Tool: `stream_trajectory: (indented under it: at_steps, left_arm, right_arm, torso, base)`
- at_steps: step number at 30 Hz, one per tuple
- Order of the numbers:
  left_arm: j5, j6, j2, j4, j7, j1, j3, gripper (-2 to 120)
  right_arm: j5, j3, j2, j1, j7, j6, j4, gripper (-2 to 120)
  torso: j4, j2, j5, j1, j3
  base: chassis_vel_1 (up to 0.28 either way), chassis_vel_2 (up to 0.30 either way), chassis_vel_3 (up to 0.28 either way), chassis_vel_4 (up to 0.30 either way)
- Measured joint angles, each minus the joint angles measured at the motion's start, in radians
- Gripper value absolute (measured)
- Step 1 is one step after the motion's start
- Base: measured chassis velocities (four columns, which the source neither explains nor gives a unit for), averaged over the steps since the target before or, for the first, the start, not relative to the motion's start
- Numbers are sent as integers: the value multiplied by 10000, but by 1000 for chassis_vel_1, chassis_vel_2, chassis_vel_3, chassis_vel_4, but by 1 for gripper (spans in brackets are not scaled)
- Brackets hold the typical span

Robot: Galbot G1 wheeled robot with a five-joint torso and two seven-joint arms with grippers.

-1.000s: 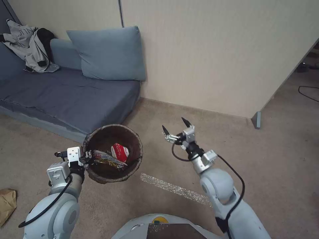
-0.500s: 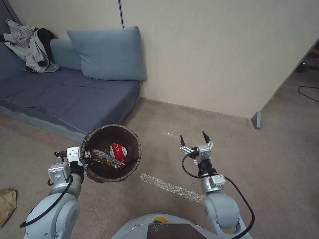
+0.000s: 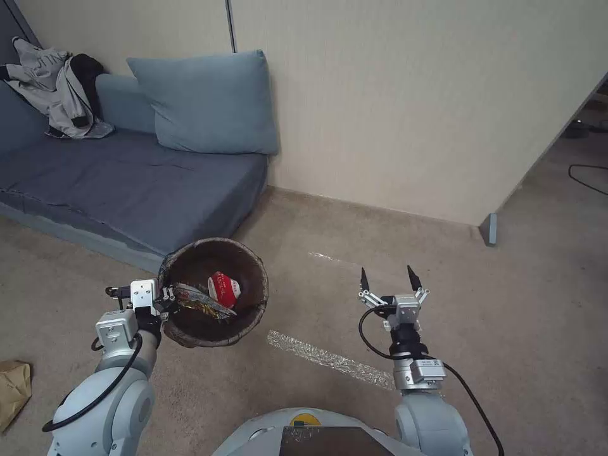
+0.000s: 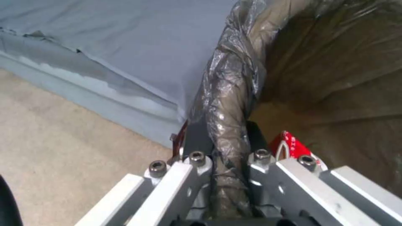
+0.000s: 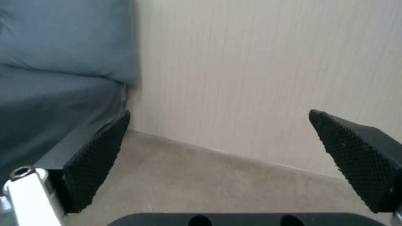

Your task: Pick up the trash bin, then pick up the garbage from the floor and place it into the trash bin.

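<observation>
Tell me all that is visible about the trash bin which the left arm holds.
The small round trash bin is lined with a wrinkled dark-brown plastic bag folded over its rim. The left gripper clamps that rim, one jaw inside, one outside, holding it above the carpet before the blue sofa. Inside lie a red-and-white packet and a yellowish wrapper.

Brown-lined trash bin (image 3: 212,292) tilted above carpet, red-white packet (image 3: 224,289) and wrapper inside; crumpled brown paper bag (image 3: 12,383) on floor.

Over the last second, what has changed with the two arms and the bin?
The right gripper, fingers open and empty, swung away from the trash bin toward the robot's right and drew back nearer the base. The left gripper stayed shut on the bin's rim, holding it off the floor. The red-and-white packet inside lies as before.
</observation>
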Motion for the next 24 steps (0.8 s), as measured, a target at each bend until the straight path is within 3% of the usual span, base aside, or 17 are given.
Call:
stream_trajectory:
  at_steps: [24]
  left_arm:
    - [-91, 201, -51, -293, 126, 129, 14, 3]
  right_arm:
    - [117, 261, -76, -17, 8, -83, 364, 100]
  torso:
    - [-1, 0, 1, 0, 0]
  base:
    - [0, 0, 0, 0]
